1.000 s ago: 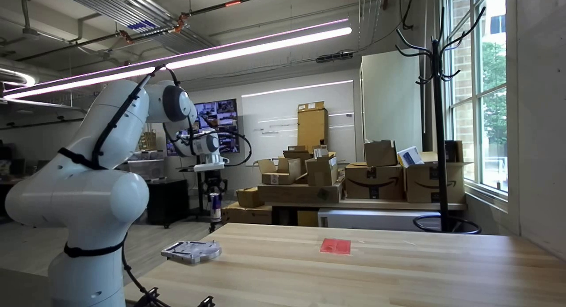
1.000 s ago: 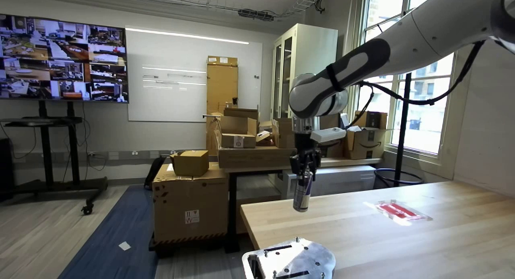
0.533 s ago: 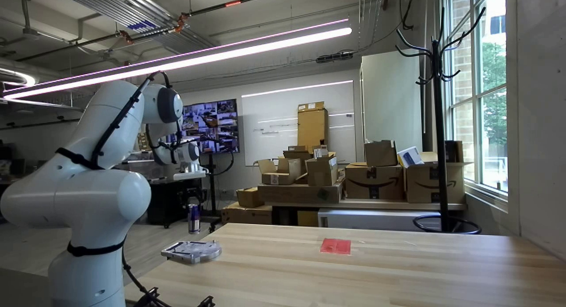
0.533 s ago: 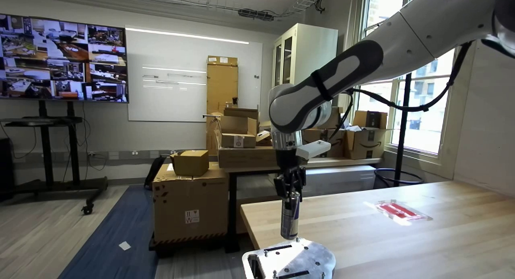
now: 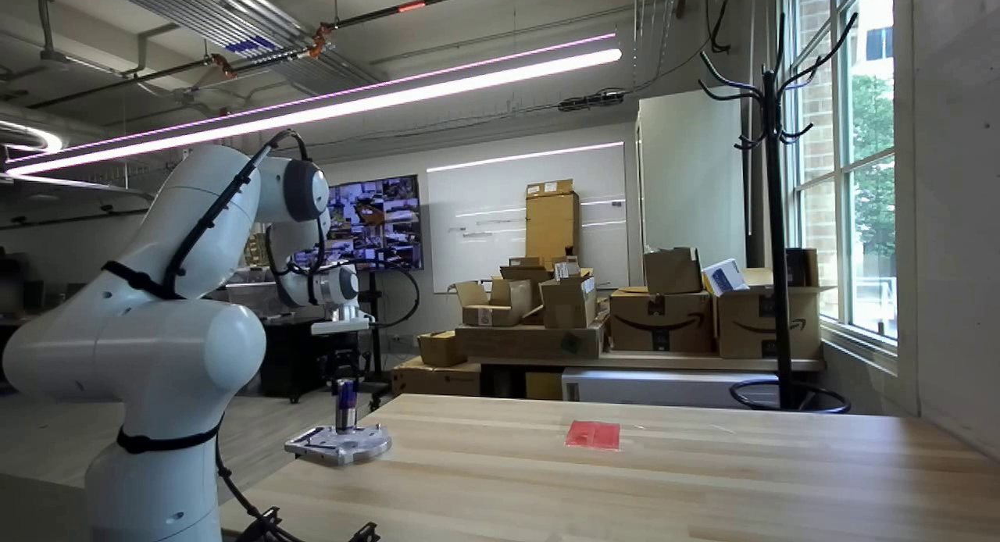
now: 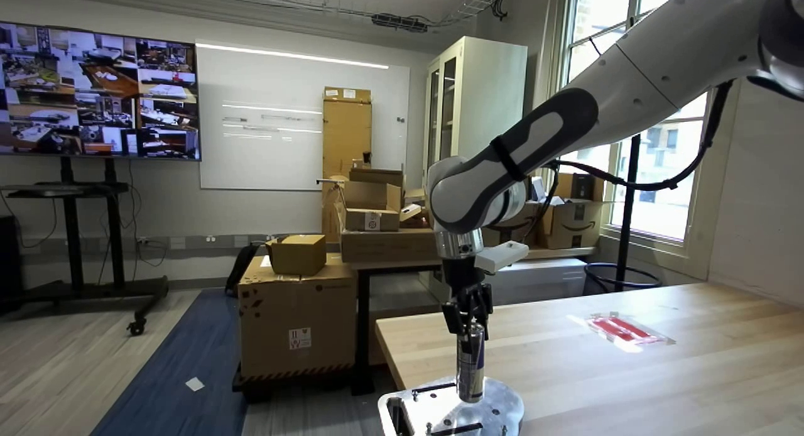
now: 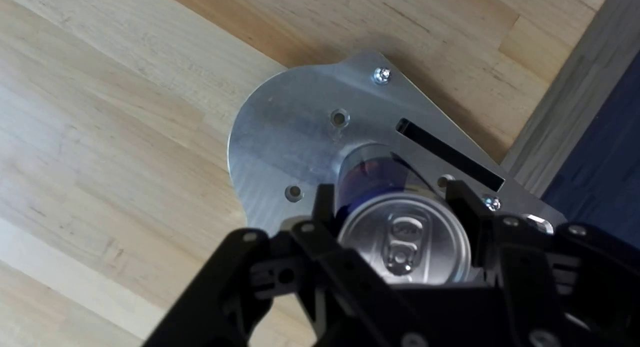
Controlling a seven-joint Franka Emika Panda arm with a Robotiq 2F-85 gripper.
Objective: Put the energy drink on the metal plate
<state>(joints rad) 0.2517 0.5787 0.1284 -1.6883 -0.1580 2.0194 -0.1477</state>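
- The end effector is clasping the can near its top.
- In both exterior views the can is extending toward six o'clock, nearly upright.
- Its base is touching or just clearing the plate; views aren't settling which.

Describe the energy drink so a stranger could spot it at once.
Find the wooden table, then the wide metal plate near its edge. Upright over that plate, in the black hand, is the energy drink. Unlike the low plate and the flat red patch, it is slim, tall and round, dark blue and silver.
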